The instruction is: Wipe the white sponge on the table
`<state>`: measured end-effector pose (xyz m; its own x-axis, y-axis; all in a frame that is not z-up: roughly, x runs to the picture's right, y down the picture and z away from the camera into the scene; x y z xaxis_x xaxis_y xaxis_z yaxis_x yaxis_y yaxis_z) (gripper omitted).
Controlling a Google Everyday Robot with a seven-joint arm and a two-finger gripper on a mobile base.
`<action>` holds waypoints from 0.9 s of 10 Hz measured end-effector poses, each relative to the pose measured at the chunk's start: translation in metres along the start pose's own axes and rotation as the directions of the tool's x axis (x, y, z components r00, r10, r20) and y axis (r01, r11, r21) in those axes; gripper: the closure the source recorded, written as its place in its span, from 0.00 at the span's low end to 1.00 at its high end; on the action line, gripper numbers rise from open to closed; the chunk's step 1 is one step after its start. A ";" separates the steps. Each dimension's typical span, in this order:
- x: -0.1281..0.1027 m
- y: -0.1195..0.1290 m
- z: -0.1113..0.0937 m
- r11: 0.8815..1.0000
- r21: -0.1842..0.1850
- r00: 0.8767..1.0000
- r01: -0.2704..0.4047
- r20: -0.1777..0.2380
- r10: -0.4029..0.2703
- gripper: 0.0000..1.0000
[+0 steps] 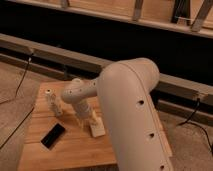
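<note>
The white sponge lies flat near the middle of the table, a small wooden plank top. My gripper points straight down over the sponge's far left end, open, with its fingertips close above or just touching the sponge; I cannot tell which. Nothing is lifted. My bulky cream arm sweeps in from the lower right and hides the right part of the table.
A small upright whitish bottle stands left of the gripper near the table's far left. A black flat slab lies at the front left. A long low dark rail runs behind the table, and cables trail on the floor.
</note>
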<state>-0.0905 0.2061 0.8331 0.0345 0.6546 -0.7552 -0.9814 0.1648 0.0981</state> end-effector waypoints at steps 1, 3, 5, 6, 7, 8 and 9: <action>-0.001 -0.003 -0.001 1.000 -0.002 1.000 -0.005 0.006 0.005 0.35; 0.001 -0.005 -0.001 1.000 0.002 1.000 -0.008 0.006 0.008 0.35; 0.002 -0.009 0.001 1.000 0.014 1.000 -0.010 0.003 0.010 0.35; 0.001 -0.011 0.002 1.000 0.020 1.000 -0.013 0.004 0.013 0.35; 0.001 -0.013 0.003 1.000 0.025 1.000 -0.014 0.005 0.014 0.35; 0.000 -0.014 0.004 0.999 0.031 1.000 -0.016 0.007 0.015 0.41; 0.000 -0.015 0.005 0.999 0.033 1.000 -0.016 0.007 0.016 0.47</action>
<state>-0.0754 0.2069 0.8348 0.0204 0.6619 -0.7493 -0.9750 0.1791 0.1316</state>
